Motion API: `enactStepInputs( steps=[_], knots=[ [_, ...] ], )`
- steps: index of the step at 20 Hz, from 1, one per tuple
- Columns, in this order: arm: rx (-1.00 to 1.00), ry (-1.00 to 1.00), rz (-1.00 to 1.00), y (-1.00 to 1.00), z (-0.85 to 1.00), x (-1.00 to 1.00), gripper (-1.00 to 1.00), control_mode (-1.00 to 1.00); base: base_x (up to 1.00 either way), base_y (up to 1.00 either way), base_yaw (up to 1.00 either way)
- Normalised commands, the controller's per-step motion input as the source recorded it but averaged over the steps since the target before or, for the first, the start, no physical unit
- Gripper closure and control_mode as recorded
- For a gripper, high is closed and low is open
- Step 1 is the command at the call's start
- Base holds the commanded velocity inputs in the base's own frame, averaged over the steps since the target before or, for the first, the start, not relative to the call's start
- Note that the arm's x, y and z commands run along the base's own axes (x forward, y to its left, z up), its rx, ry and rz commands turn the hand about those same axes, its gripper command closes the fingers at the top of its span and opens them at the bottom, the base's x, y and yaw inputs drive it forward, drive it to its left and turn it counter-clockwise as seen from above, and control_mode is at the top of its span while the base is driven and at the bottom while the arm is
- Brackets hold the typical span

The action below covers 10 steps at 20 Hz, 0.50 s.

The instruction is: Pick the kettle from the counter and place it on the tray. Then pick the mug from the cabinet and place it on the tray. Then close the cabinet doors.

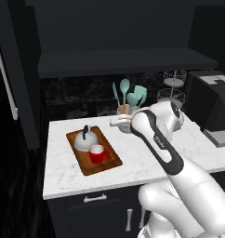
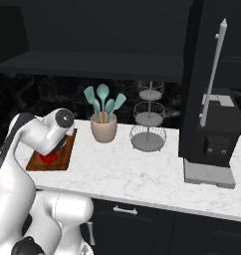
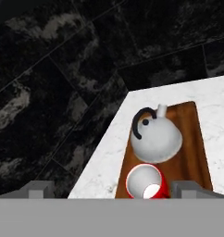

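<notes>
Facing rigid, hinged doors (image 1: 7, 79) next, I judge the bar handle (image 2: 214, 69) the best hold; fingers (image 3: 37, 189) released above mug (image 3: 146, 183) and kettle (image 3: 156, 134) on tray (image 1: 109, 160).

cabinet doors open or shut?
Open. One cabinet door stands swung out at the left base view's left edge, the other at right in the right base view.

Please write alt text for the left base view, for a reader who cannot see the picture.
A silver-grey kettle and a red mug sit together on a brown wooden tray on the white marble counter. The white robot arm reaches over the counter to the right of the tray, in front of a crock of teal utensils. Above, a black cabinet door stands open at the left.
</notes>
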Motion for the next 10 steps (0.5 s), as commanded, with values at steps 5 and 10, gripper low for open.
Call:
enactStepInputs(
  steps=[5,10],
  knots=[
    [-0.08,0.12,-0.14,0.02,0.35,-0.27,-1.00,-1.00,0.00,0.00,0.00],
    [-0.10,0.09,-0.12,0.02,0.26,-0.28,-1.00,-1.00,0.00,0.00,0.00]
  ],
)
